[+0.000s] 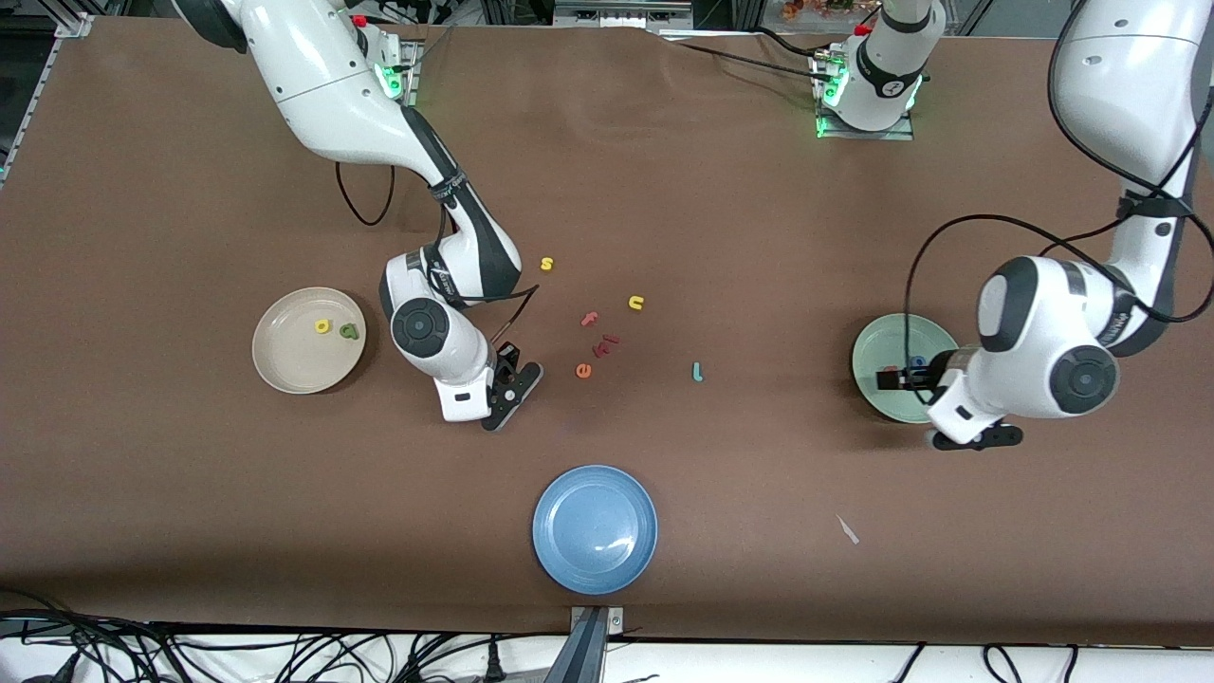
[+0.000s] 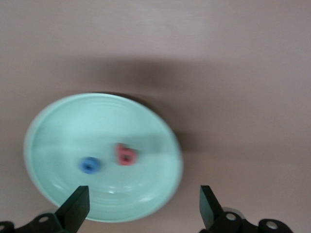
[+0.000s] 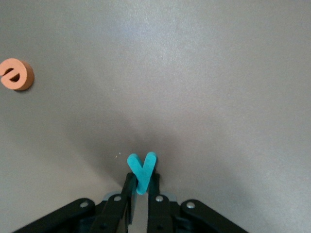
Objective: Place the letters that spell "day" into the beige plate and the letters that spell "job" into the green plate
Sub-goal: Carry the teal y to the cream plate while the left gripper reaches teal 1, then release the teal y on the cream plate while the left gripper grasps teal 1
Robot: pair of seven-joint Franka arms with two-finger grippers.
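The beige plate [image 1: 285,365], at the right arm's end of the table, holds the yellow d [image 1: 322,326] and the green a [image 1: 351,331]. My right gripper [image 1: 507,389] [image 3: 142,187] is shut on the teal y [image 3: 142,170], low over bare table between that plate and the orange e [image 1: 583,371] [image 3: 17,74]. The green plate [image 1: 877,356] [image 2: 63,126] holds the blue o [image 1: 918,361] [image 2: 90,165] and the red b [image 2: 126,154]. My left gripper [image 1: 896,379] [image 2: 143,208] hangs open over this plate with nothing between its fingers. The teal j [image 1: 697,372] lies on the table mid-way.
Loose letters lie in the middle of the table: a yellow s [image 1: 546,264], a yellow u [image 1: 635,303], a pink f [image 1: 589,319] and a red letter [image 1: 607,341]. A blue plate [image 1: 595,528] sits nearest the front camera. A small white scrap [image 1: 847,529] lies near it.
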